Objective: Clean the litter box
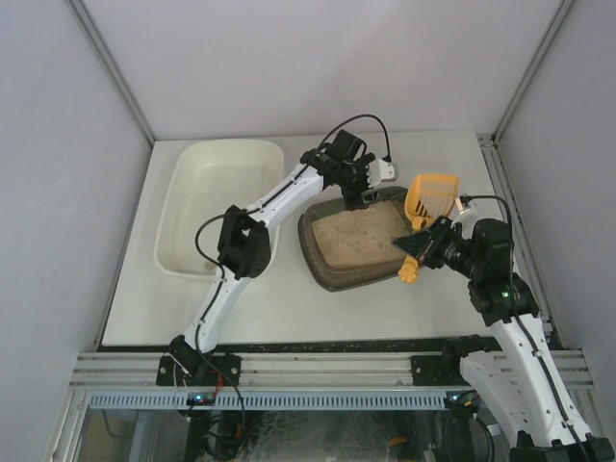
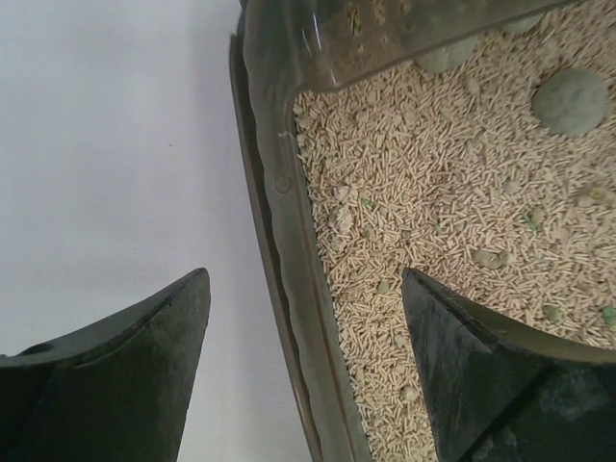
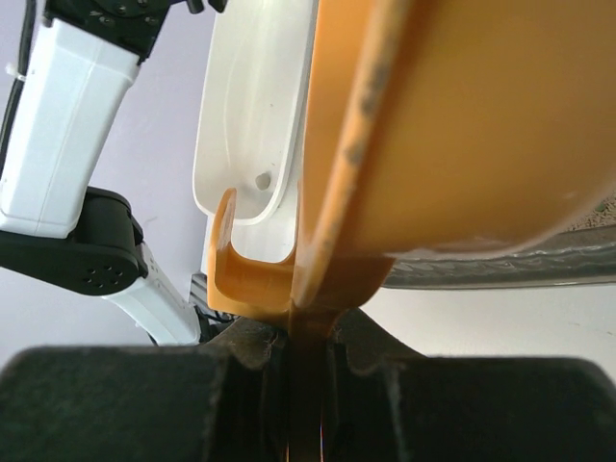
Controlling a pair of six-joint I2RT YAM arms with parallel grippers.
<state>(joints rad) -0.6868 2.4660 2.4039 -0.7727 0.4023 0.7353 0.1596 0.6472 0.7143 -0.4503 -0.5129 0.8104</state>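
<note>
Tub: a white tub (image 1: 217, 207) lies at the left of the bench (image 1: 279, 303), just beside the litter box.
Left tool (image 2: 306, 279): fingers apart and straddling the box's far rim, one over bare bench, the other over the litter. Whether either touches the rim I cannot tell.
Litter box (image 1: 308, 245): mid-bench, flat, between the two arms, filled with pale pellet litter.
Clumps (image 2: 570, 99): greenish-grey lumps lie scattered in the pellets; most are small and a few are larger.
Scoop (image 1: 431, 197): orange, slotted, raised over the box's right end.
Right tool (image 3: 308, 361): clamped shut on the scoop's handle.
Handling: the box looks like stiff plastic with a thick rim – probably heavy with its fill and apt to slide on the smooth bench. The rim is the place to grip it. The pellets are loose – they would spill if the box tips.
</note>
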